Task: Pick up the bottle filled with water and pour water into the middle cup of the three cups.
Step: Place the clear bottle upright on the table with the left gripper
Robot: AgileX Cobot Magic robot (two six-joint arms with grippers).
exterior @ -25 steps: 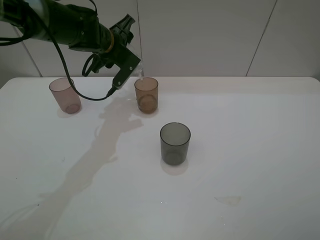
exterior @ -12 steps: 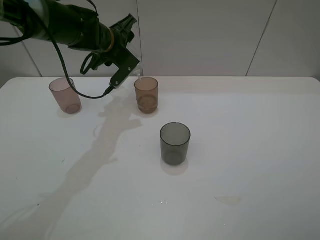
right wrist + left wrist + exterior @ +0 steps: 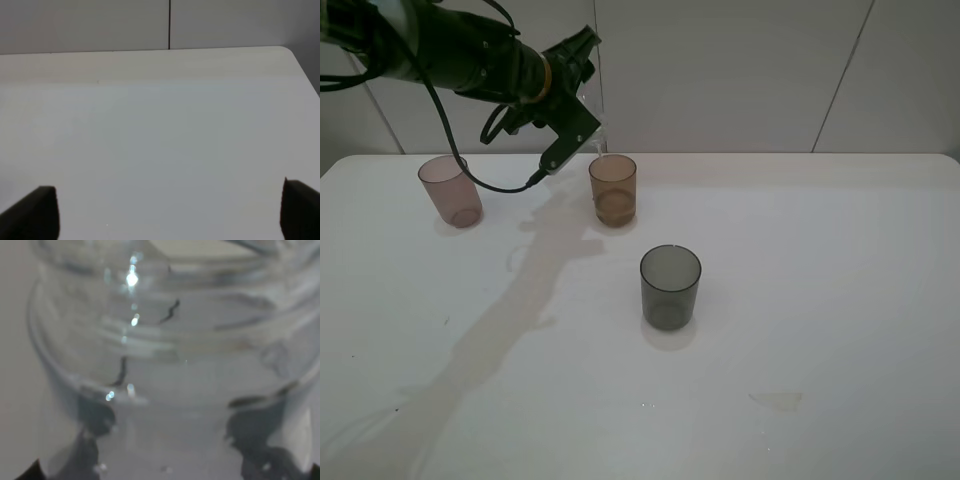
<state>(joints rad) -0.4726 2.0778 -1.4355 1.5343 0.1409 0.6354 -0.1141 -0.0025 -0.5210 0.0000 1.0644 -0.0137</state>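
Observation:
My left gripper [image 3: 578,100] is shut on the clear bottle [image 3: 594,125] and holds it tilted, neck down, just above the far left rim of the amber-orange middle cup [image 3: 613,189]. The bottle fills the left wrist view [image 3: 165,365], with dark fingers [image 3: 92,422] at its sides. The pinkish-brown cup [image 3: 450,190] stands at the left and the dark grey cup [image 3: 670,287] nearer the front. My right gripper [image 3: 165,210] is open over bare table and does not show in the exterior view.
The white table [image 3: 820,280] stretches wide to the right and front. A small wet mark [image 3: 776,401] lies at the front right. A black cable [image 3: 470,170] hangs from the left arm near the pinkish-brown cup. A wall stands behind the table.
My left gripper has risen slightly and turned, tipping the bottle a little further over the amber-orange cup. The cups have not moved.

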